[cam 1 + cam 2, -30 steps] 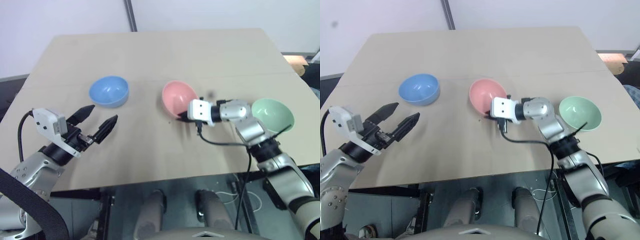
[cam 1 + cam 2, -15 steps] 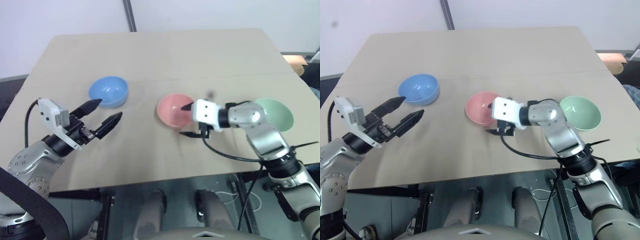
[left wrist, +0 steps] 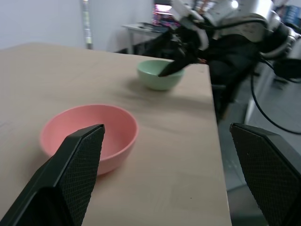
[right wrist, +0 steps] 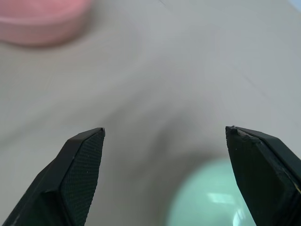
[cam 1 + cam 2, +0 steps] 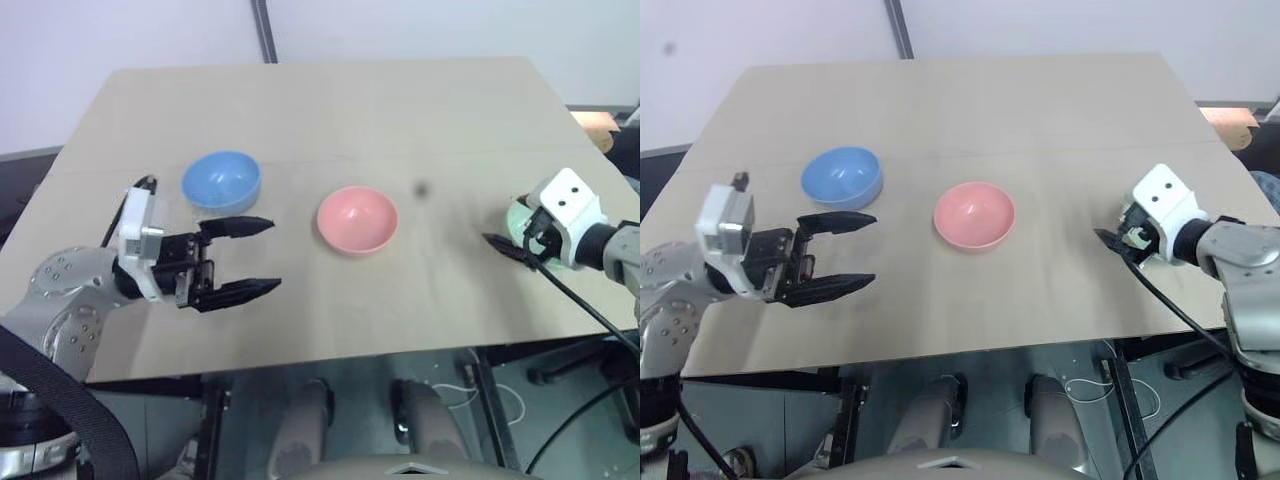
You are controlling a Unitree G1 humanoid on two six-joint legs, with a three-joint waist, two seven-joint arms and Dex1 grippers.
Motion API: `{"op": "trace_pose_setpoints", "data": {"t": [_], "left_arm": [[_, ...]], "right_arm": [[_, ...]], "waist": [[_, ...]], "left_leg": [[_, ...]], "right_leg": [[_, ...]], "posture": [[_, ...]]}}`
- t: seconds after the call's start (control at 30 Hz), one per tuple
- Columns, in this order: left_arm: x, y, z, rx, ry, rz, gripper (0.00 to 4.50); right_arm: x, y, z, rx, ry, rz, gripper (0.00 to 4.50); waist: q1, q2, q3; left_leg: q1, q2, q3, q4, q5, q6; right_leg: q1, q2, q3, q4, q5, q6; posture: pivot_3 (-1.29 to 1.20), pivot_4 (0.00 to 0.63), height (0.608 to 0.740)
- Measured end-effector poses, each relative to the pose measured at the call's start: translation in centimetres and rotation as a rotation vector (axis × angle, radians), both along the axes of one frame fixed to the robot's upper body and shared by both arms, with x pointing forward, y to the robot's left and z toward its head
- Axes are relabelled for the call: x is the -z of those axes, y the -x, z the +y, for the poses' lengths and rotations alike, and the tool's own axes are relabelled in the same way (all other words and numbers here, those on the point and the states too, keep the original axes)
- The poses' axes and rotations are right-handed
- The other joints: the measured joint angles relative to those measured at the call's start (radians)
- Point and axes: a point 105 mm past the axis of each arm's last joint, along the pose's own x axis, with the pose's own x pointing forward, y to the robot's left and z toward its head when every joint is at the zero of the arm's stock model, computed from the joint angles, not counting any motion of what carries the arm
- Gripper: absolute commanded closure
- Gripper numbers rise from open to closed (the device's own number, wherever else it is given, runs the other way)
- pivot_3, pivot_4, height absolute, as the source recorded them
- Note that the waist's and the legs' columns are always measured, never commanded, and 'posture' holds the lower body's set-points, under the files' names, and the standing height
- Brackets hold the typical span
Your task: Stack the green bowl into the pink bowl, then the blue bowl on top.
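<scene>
We observe three bowls standing separately on the table [image 5: 330, 120], none stacked. The pink bowl [image 5: 357, 219] sits upright near the middle of the table. The blue bowl [image 5: 221, 181] stands upright well to its left, slightly farther from the robot. The green bowl [image 3: 160, 74] rests near the table's right edge, well apart from the pink bowl; in the eye views it is mostly hidden behind the right gripper's white housing, with a pale green sliver visible at its left side. The left gripper [image 5: 257, 256] hovers over the table just in front of the blue bowl, pointing level toward the pink bowl, with its two black fingers [image 5: 238, 226] spread wide and nothing between them. In the left wrist view the pink bowl lies between those fingers at a distance, untouched. The right gripper [image 4: 164, 155] is positioned at the green bowl, angled downward, with its fingers [image 4: 80, 165] wide apart and empty; the green rim appears between them, and we cannot tell whether a fingertip touches the bowl.
</scene>
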Motion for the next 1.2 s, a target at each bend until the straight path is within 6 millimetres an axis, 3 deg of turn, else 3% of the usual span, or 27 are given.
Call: {"op": "trace_pose_setpoints", "data": {"t": [0.13, 0.23, 0.43, 0.5, 0.67, 0.77, 0.9, 0.93, 0.97, 1.03, 1.07, 1.13, 1.2], "left_arm": [[-0.1, -0.4, -0.8, 0.062, -0.027, -0.021, 0.00], [-0.1, -0.5, -0.9, 0.066, -0.028, -0.026, 0.00], [0.1, -0.7, -1.0, 0.051, -0.018, -0.023, 0.00], [0.2, -0.7, -1.0, 0.043, -0.016, -0.019, 0.00], [0.5, -1.2, -0.9, -0.012, 0.013, -0.010, 0.00], [0.8, -2.2, -0.5, -0.102, 0.036, -0.011, 0.00], [1.8, -4.1, 1.4, -0.298, 0.044, -0.015, 0.00], [1.9, -4.9, 2.5, -0.385, 0.055, -0.016, 0.00], [2.0, -5.0, 2.7, -0.403, 0.056, -0.016, 0.00], [2.1, -5.8, 4.1, -0.508, 0.054, -0.023, 0.00], [2.1, -5.8, 4.1, -0.513, 0.054, -0.023, 0.00], [2.2, -6.2, 4.7, -0.566, 0.045, -0.034, 0.00], [2.2, -6.4, 5.0, -0.595, 0.036, -0.043, 0.00]], "right_arm": [[2.0, -0.6, -2.0, 0.123, -0.035, 0.056, 0.06], [3.3, -1.0, -2.9, 0.175, -0.049, 0.082, 0.78], [4.5, -1.2, -2.9, 0.179, -0.041, 0.109, 3.70], [4.6, -1.3, -3.0, 0.177, -0.036, 0.112, 4.48], [4.1, -1.6, -2.3, 0.129, 0.011, 0.074, 4.48], [2.7, -2.1, -0.9, 0.063, 0.001, 0.015, 4.48], [-1.0, -1.9, 5.1, -0.187, -0.088, -0.121, 4.48], [-2.4, -1.0, 8.9, -0.347, -0.160, -0.152, 4.48], [-2.7, -0.7, 9.8, -0.386, -0.174, -0.158, 4.48], [-3.3, 0.7, 14.2, -0.572, -0.222, -0.151, 4.48], [-3.3, 0.7, 14.4, -0.579, -0.224, -0.150, 4.48], [-3.1, 1.1, 16.6, -0.665, -0.243, -0.123, 4.48], [-2.5, 1.0, 18.1, -0.722, -0.226, -0.106, 3.64]], "waist": [[0.001, 0.000, 0.000], [0.001, 0.000, 0.000], [0.001, 0.000, 0.000], [0.001, 0.000, 0.000], [0.001, 0.000, 0.000], [-0.001, 0.000, 0.000], [-0.010, 0.000, 0.001], [-0.014, -0.001, 0.001], [-0.015, -0.001, 0.001], [-0.015, -0.001, 0.001], [-0.015, -0.001, 0.001], [-0.013, -0.001, 0.001], [-0.013, -0.001, 0.001]], "left_leg": [[-0.001, 0.000, 0.000, 0.000, 0.000, 0.000], [-0.001, 0.000, 0.001, 0.000, 0.000, 0.000], [0.000, 0.000, 0.000, 0.000, 0.000, 0.000], [-0.001, 0.000, 0.000, 0.000, 0.000, 0.000], [0.000, 0.000, 0.000, 0.000, 0.000, 0.000], [0.000, 0.000, 0.001, 0.000, 0.000, 0.000], [0.000, 0.003, 0.000, 0.000, 0.000, 0.000], [0.000, 0.005, -0.001, 0.000, 0.000, 0.000], [0.000, 0.005, -0.001, 0.000, 0.000, 0.000], [0.000, 0.005, -0.002, 0.000, 0.000, 0.000], [0.000, 0.005, -0.002, 0.000, 0.000, 0.000], [0.000, 0.005, -0.001, 0.000, 0.000, 0.000], [0.000, 0.005, -0.002, 0.000, 0.000, 0.000]], "right_leg": [[0.000, 0.000, 0.000, 0.000, 0.000, 0.000], [-0.001, 0.000, 0.001, 0.000, 0.000, 0.000], [0.000, 0.000, 0.001, 0.000, 0.000, 0.000], [0.000, 0.000, 0.001, 0.000, 0.000, 0.000], [0.000, 0.000, 0.001, 0.000, 0.000, 0.000], [-0.001, 0.001, 0.001, 0.000, 0.000, 0.001], [-0.001, 0.004, 0.001, 0.001, 0.000, 0.000], [-0.001, 0.006, 0.001, 0.001, 0.000, 0.000], [-0.001, 0.006, 0.000, 0.001, 0.000, 0.000], [0.000, 0.006, 0.000, 0.001, 0.000, 0.000], [0.000, 0.006, 0.000, 0.001, 0.000, 0.000], [0.000, 0.006, 0.000, 0.001, 0.000, 0.000], [0.000, 0.006, 0.000, 0.001, 0.000, 0.000]], "posture": [[0.00, 0.150, 0.740], [0.00, 0.150, 0.740], [0.00, 0.150, 0.740], [0.00, 0.150, 0.740], [0.00, 0.150, 0.740], [0.00, 0.150, 0.740], [0.00, 0.150, 0.740], [0.00, 0.150, 0.740], [0.00, 0.150, 0.740], [0.00, 0.150, 0.740], [0.00, 0.150, 0.740], [0.00, 0.150, 0.740], [0.00, 0.150, 0.740]]}}
